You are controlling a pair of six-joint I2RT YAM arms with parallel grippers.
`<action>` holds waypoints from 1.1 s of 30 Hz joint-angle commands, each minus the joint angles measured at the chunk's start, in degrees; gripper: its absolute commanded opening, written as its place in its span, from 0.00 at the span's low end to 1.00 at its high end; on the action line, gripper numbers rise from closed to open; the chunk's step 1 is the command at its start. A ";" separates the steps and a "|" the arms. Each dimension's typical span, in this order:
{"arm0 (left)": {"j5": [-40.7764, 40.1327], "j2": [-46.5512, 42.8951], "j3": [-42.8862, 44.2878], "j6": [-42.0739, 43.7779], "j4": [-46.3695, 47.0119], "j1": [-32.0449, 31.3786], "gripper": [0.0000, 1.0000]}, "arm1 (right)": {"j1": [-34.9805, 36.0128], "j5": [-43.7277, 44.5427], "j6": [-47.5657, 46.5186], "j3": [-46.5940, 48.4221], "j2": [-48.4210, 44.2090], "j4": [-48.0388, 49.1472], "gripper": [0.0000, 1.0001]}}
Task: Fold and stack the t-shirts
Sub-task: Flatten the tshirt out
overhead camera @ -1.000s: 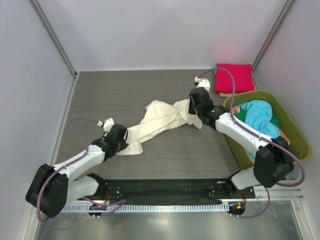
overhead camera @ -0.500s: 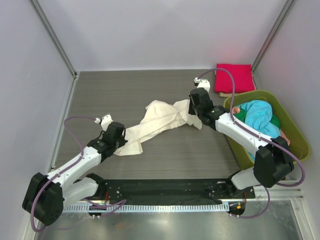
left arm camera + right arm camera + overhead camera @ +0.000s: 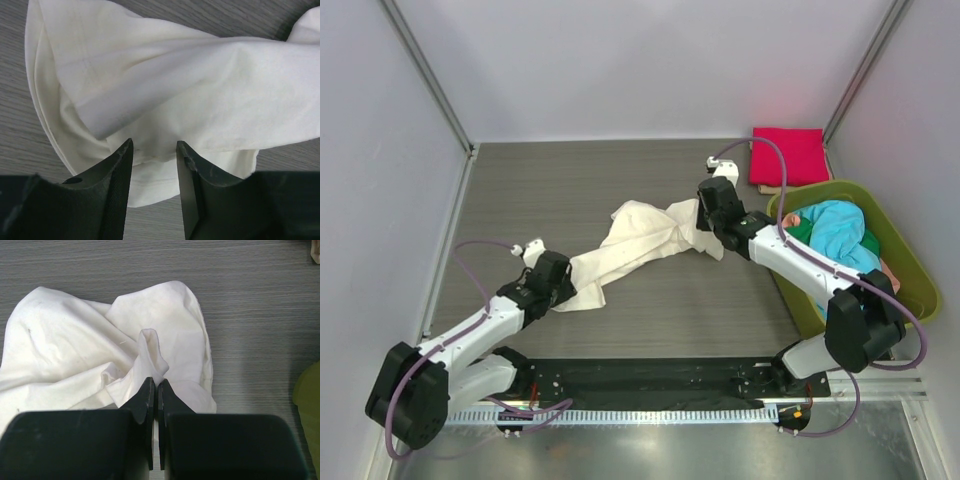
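Note:
A cream-white t-shirt (image 3: pixel 640 245) lies crumpled in a long strip across the table. My left gripper (image 3: pixel 560 288) is at its near-left end. In the left wrist view the left gripper (image 3: pixel 154 150) is open, with the shirt's hem (image 3: pixel 150 175) lying between the fingertips. My right gripper (image 3: pixel 706 228) is at the shirt's far-right end. In the right wrist view the right gripper (image 3: pixel 155 385) is shut on a raised fold of the cream-white t-shirt (image 3: pixel 150 347). A folded magenta-red t-shirt (image 3: pixel 788 155) lies at the back right.
An olive-green basket (image 3: pixel 910 265) stands at the right edge and holds a turquoise shirt (image 3: pixel 835 230), a green one (image 3: pixel 802 233) and a salmon pink one (image 3: pixel 891 272). Grey walls enclose the table on three sides.
My left arm has shifted slightly back and forth at the shirt's near end. The shirt and my right arm have hardly moved.

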 commanded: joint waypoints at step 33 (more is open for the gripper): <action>-3.90 -1.76 9.16 3.95 -4.49 0.72 0.06 | 0.00 1.64 0.37 -0.51 -0.17 2.28 0.01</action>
